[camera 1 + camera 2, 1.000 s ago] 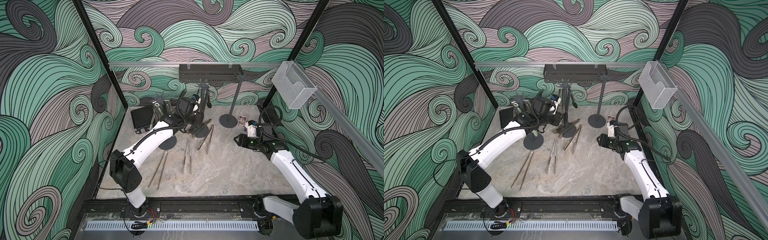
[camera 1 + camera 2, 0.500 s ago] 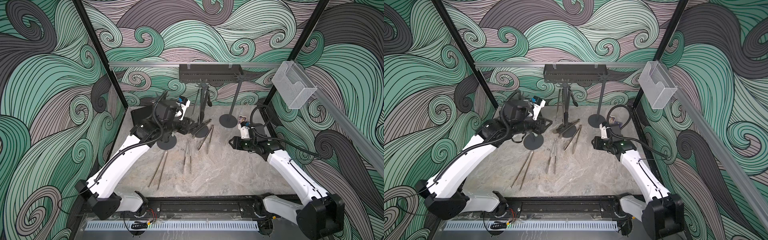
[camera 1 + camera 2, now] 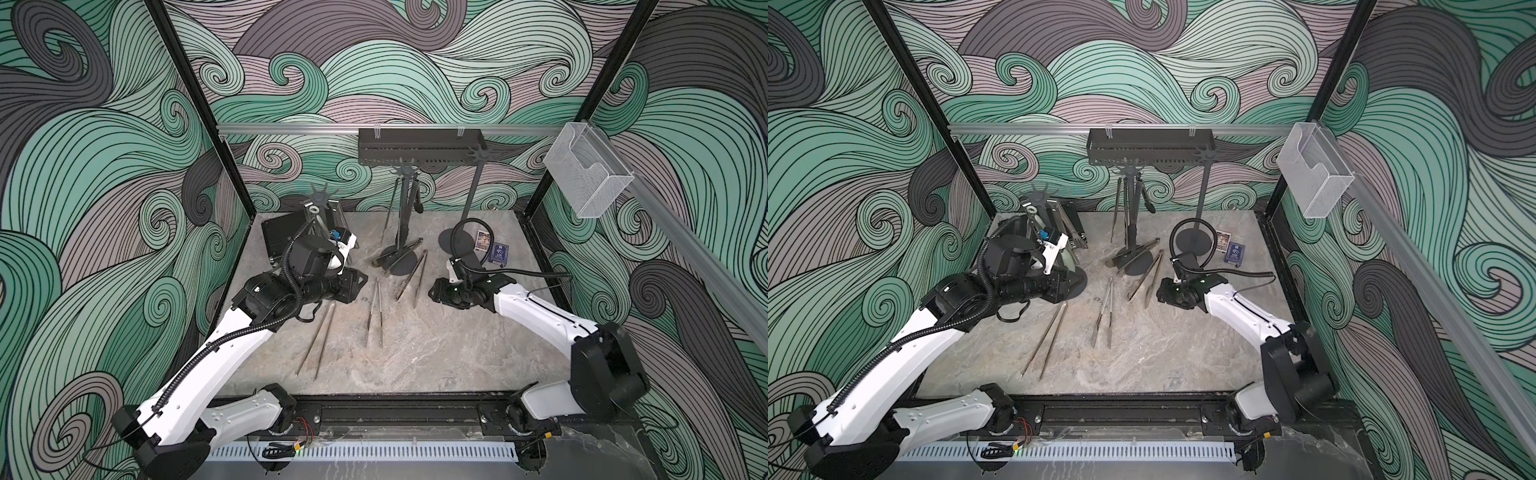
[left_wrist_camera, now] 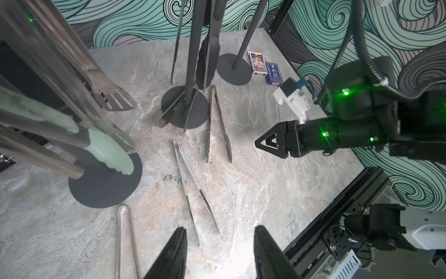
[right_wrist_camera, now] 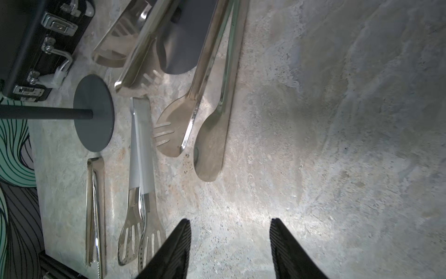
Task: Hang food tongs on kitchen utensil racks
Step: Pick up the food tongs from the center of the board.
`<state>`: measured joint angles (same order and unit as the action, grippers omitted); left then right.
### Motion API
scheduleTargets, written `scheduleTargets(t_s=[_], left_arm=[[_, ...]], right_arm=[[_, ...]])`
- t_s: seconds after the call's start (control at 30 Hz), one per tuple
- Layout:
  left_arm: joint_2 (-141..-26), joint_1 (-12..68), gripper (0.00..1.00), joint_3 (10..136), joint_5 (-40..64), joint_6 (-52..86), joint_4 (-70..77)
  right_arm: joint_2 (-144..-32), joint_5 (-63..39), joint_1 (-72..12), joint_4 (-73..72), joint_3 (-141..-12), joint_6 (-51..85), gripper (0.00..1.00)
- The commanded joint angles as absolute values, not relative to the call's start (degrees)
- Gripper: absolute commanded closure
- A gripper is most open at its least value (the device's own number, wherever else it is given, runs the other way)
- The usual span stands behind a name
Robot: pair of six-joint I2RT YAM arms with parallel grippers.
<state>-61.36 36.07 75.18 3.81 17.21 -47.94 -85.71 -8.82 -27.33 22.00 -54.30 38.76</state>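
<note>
The left gripper point(image 4: 219, 253) hangs over the grey marble-look tabletop point(image 4: 265, 193), its two black ribbed fingers apart with nothing between them. It is to the near left of the middle dark grey pole rack with a disc foot and star crown point(image 3: 402, 216). The right gripper point(image 5: 229, 251) is also spread and empty, low over bare table to the near right of that rack. Both look free to pick up.

Three pairs lie flat in front of the middle rack's foot, hinged ends toward it and tips toward the robot:
- a bronze-toned pair with spoon and slotted tips point(image 5: 212, 135)
- a white-handled steel pair point(image 5: 141, 157)
- a thin long steel pair point(image 5: 95, 205), farthest out

A broad steel pair point(image 3: 399, 252) rests across the foot itself. It seems to be lying there rather than hung.

On the middle rack a slim steel pair point(image 3: 390, 208) and a black-tipped pair point(image 3: 417, 195) hang from the prongs with tips down, so their own weight holds them. The matching rack to its left point(image 3: 322, 195) carries a pale-green-tipped pair point(image 4: 106, 149) and a slotted steel pair point(image 4: 113, 99). The rack to its right point(image 3: 473, 183) looks bare.

Beyond that, a pale printed card box point(image 4: 257, 64) and a blue one point(image 4: 272, 73) have print too small to read. No brand shows on any of the tongs.
</note>
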Motion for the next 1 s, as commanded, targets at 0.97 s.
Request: scheduleTargets(t_s=[0.97], left_arm=[[-59.2,35.1,0.54,71.7,8.1,15.7,-44.7]], right_arm=[[-113.8,8.0,-29.8,26.3,-72.9,49.7,0.49]])
